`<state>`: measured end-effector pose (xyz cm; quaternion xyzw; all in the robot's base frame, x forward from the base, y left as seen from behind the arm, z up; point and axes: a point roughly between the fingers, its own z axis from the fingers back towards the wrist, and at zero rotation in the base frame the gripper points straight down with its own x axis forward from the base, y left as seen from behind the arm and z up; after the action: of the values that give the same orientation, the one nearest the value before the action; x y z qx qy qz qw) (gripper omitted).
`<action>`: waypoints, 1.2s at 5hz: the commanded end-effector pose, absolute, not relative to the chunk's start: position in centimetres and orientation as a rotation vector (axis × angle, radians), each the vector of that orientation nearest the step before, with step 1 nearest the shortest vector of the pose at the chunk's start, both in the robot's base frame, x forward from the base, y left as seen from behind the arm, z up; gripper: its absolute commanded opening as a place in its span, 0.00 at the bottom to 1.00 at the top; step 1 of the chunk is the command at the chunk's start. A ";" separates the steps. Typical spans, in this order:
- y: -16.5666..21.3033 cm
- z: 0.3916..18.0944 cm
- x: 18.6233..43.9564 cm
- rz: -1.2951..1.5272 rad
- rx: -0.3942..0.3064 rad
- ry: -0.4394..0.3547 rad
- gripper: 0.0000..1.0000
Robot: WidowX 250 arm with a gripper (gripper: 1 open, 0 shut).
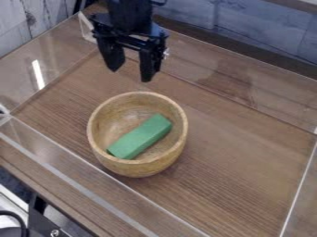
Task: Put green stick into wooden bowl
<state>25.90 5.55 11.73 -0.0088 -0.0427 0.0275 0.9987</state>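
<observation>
The green stick (140,136) lies flat inside the wooden bowl (114,161), slanting from the lower left to the upper right of the hollow. The bowl stands on the wooden table near the middle of the view. My black gripper (133,68) hangs above the bowl's far rim, pointing down. Its two fingers stand apart with nothing between them, clear of the stick and the bowl.
Clear plastic walls (74,180) fence the wooden tabletop (235,139) on the near, left and right sides. A tiled wall stands behind the table.
</observation>
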 end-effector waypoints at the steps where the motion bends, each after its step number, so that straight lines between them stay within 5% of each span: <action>1: 5.2 12.4 25.8 0.038 -0.011 -0.125 0.00; 2: 7.3 12.0 25.1 0.060 -0.010 -0.122 1.00; 3: 9.0 12.0 24.7 0.093 -0.020 -0.122 1.00; 5: 5.6 12.7 24.9 0.059 -0.037 -0.118 1.00; 6: 4.7 11.3 25.4 0.048 -0.032 -0.111 1.00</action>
<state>25.18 4.59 10.67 -0.0197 -0.0440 0.0222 0.9986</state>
